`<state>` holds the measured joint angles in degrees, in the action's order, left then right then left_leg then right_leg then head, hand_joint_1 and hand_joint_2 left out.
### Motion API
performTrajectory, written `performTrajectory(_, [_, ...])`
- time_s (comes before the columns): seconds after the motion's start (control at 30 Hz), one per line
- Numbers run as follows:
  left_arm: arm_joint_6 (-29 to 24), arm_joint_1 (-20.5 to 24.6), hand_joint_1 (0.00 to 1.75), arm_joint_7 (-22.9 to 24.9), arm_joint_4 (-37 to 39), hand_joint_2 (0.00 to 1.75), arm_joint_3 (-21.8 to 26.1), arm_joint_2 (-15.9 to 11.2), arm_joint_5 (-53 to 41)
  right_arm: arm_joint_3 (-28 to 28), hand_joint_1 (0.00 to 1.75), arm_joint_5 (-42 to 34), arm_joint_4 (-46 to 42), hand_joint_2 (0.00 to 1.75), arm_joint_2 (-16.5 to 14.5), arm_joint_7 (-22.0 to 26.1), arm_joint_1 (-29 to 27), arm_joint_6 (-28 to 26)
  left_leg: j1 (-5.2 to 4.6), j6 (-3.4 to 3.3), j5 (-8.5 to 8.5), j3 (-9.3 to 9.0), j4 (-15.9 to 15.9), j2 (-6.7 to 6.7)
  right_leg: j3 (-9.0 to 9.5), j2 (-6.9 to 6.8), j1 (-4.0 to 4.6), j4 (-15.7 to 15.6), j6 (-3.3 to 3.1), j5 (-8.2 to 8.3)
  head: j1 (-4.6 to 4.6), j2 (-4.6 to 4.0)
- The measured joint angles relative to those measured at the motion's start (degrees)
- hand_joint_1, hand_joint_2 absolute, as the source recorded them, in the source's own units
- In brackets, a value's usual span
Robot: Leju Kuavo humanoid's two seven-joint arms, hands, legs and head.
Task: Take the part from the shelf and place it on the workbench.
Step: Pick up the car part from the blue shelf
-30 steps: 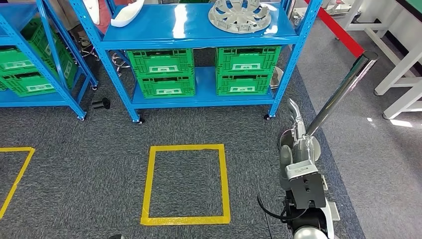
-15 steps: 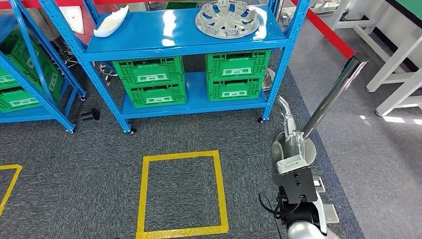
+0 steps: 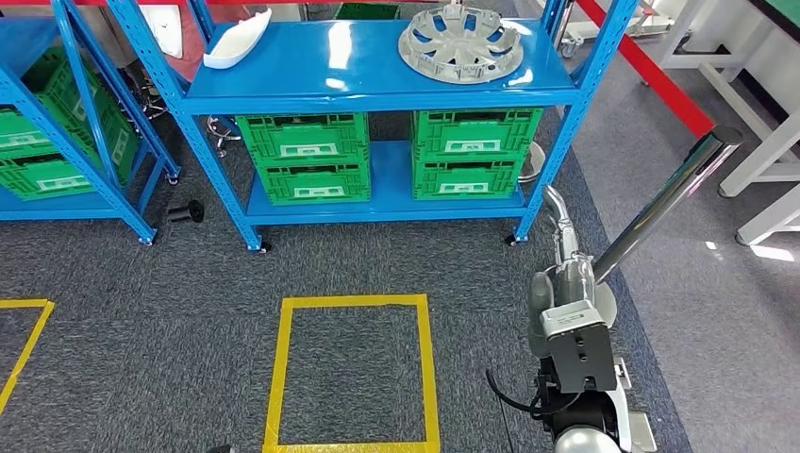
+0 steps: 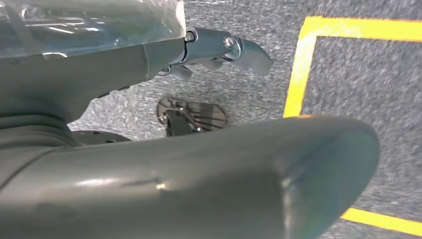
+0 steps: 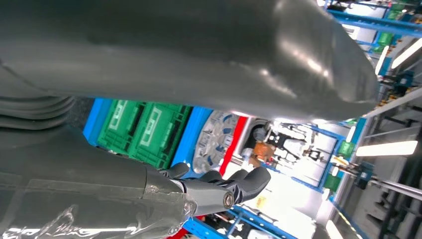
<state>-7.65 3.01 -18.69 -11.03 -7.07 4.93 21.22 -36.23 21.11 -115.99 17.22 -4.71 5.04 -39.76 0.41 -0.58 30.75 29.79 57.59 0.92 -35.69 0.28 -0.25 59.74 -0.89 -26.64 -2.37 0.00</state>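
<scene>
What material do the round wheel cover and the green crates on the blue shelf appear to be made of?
The wheel cover looks like moulded plastic with a matte silver-grey finish: thin spokes, no strong glare. The green crates look like injection-moulded plastic: ribbed, slotted walls in uniform colour. The blue shelf looks like painted metal, glossy with bright reflections.

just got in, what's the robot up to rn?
It stands on grey carpet facing the blue shelf, not yet reaching in. The likely part, a grey wheel cover, lies on the top shelf at its right end, untouched; a white part lies at the left end. The right hand is raised towards the shelf's right post, holding nothing. The left hand hangs over the floor beside a yellow taped square, also holding nothing.
</scene>
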Motion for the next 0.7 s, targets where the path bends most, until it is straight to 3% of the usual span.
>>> performTrajectory(0.13, [0.0,0.2,0.00,0.0,0.0,0.00,0.0,0.0,0.0,0.0,0.00,0.0,-0.1,0.00,0.0,0.0,0.0,0.0,-0.01,1.33,1.17,0.11,1.0,-0.28,1.67,0.12,-0.40,-1.8,-1.20,-1.05,0.46,0.00])
performTrajectory(0.17, [0.0,0.3,0.00,0.0,0.0,0.00,0.0,0.0,0.0,0.0,0.00,0.0,-0.1,0.00,-0.1,0.0,0.0,0.0,0.02,1.63,2.07,1.18,3.3,-0.32,2.43,0.02,-0.59,-2.2,-1.48,-1.26,0.76,0.00])
performTrajectory(0.23, [0.1,0.3,0.00,0.0,0.0,0.00,0.0,0.0,0.1,-0.1,0.00,-0.1,-0.1,0.00,-0.1,0.1,0.1,0.0,0.16,2.08,4.08,5.16,10.6,-0.34,3.66,-0.12,-0.58,-2.5,-1.81,-2.01,1.42,0.00])
performTrajectory(0.3, [0.1,0.0,0.00,0.0,0.0,0.00,-0.1,0.0,0.3,-0.1,0.00,-0.3,0.1,0.00,-0.1,0.0,0.0,0.0,0.23,2.25,3.76,8.63,15.0,-0.34,4.92,-0.01,-0.56,-2.5,-1.81,-3.03,1.79,0.00])
performTrajectory(0.33, [0.1,-0.1,0.00,0.1,0.0,0.00,-0.1,0.0,0.4,-0.1,0.00,-0.5,0.1,0.00,-0.1,0.0,-0.1,0.0,0.23,2.18,1.87,9.10,14.4,-0.34,5.73,0.08,-0.55,-2.5,-1.74,-3.62,1.95,0.00])
performTrajectory(0.4, [0.1,-0.1,0.00,0.1,0.0,0.00,-0.3,-0.1,0.4,-0.1,0.00,-0.8,0.3,0.00,-0.1,-0.1,-0.1,0.0,0.14,1.68,-3.46,7.88,8.9,-0.34,7.51,0.22,-0.56,-2.6,-1.48,-4.87,2.17,0.00])
performTrajectory(0.43, [0.1,-0.1,0.00,0.1,0.0,0.00,-0.4,-0.1,0.4,-0.1,0.00,-1.0,0.3,0.00,-0.1,-0.2,-0.2,0.0,-0.06,1.29,-5.36,7.00,6.3,-0.33,8.14,0.25,-0.51,-2.7,-1.23,-5.40,2.22,0.00])
performTrajectory(0.47, [0.1,-0.1,0.00,0.1,0.0,0.00,-0.5,-0.2,0.3,0.0,0.00,-1.2,0.4,0.00,-0.1,-0.3,-0.2,0.0,-0.28,0.84,-6.11,6.24,4.4,-0.32,8.43,0.30,-0.53,-2.8,-0.92,-5.73,2.29,0.00])
performTrajectory(0.53, [-0.2,-0.1,0.00,0.2,0.1,0.00,-0.9,-0.3,0.3,0.0,0.00,-1.9,0.6,0.00,-0.1,-0.5,-0.3,0.0,-0.67,-0.04,-5.26,5.44,2.6,-0.35,8.31,0.34,-0.53,-3.0,-0.28,-5.81,2.46,0.00])
performTrajectory(0.6, [-0.6,-0.1,0.00,0.2,0.0,0.00,-1.2,-0.5,0.5,0.0,0.00,-2.7,0.8,0.00,0.0,-0.8,-0.2,0.0,-0.42,-0.71,-4.09,4.37,0.7,-0.30,7.94,0.24,-0.50,-2.4,0.15,-5.68,2.46,0.00])
performTrajectory(0.67, [-1.0,0.0,0.00,0.1,0.0,0.00,-1.3,-0.8,0.9,0.0,0.00,-3.0,1.1,0.00,0.1,-1.3,0.3,0.0,0.01,-1.16,-3.49,3.11,-0.6,-0.15,5.83,0.12,-0.48,1.4,0.59,-6.54,1.92,0.00])
performTrajectory(0.7, [-1.2,0.0,0.00,0.1,0.0,0.00,-1.3,-1.1,1.2,0.0,0.00,-2.9,1.3,0.00,0.1,-1.8,0.6,0.0,0.10,-1.28,-3.28,2.68,-0.8,-0.08,3.75,0.09,-0.55,4.7,0.82,-7.58,1.56,0.00])
